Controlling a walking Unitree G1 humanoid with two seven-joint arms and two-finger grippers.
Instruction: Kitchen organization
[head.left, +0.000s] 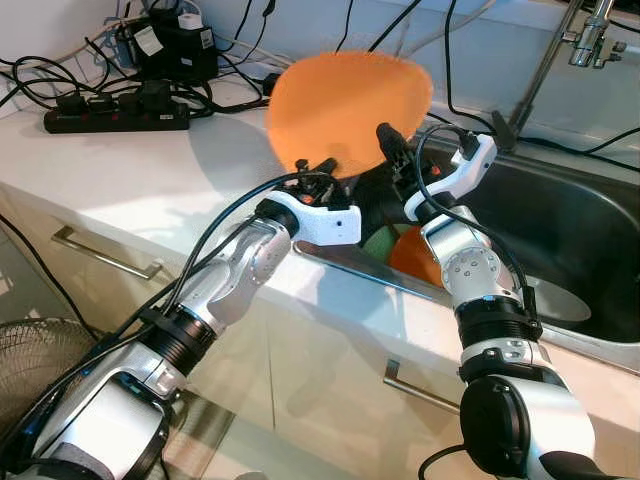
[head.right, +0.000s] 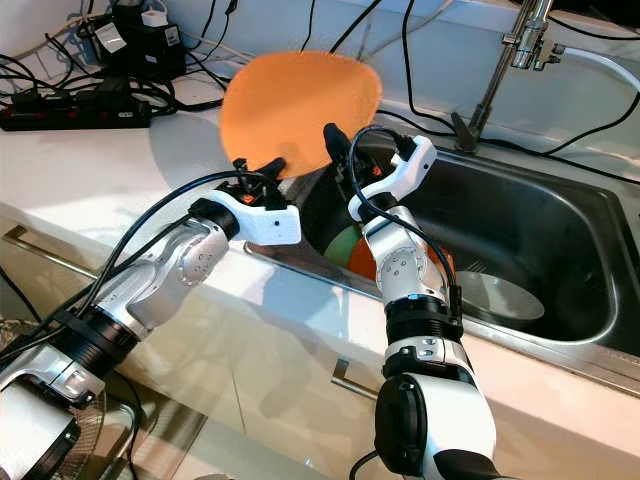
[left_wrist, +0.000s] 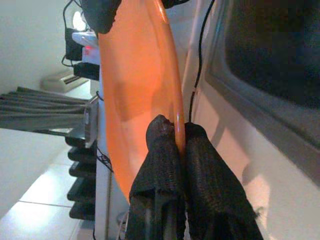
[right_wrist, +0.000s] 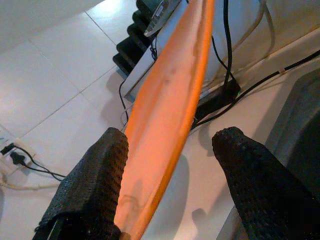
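Note:
A large orange plate (head.left: 345, 110) stands on edge above the counter, at the left rim of the steel sink (head.left: 590, 230). My left gripper (head.left: 315, 168) is shut on the plate's lower rim; the left wrist view shows both black fingers (left_wrist: 200, 170) pinching the rim of the plate (left_wrist: 135, 95). My right gripper (head.left: 395, 140) is at the plate's right edge and open. In the right wrist view the plate (right_wrist: 170, 110) runs between its spread fingers (right_wrist: 95, 185), close to one and apart from the other.
Inside the sink lie an orange dish (head.left: 410, 255), something green (head.left: 378, 245) and a round silver plate (head.left: 550, 300). A faucet (head.left: 590, 35) rises behind. A black power strip (head.left: 115, 110) and cables crowd the counter's back left. A fan (head.left: 40, 350) stands on the floor.

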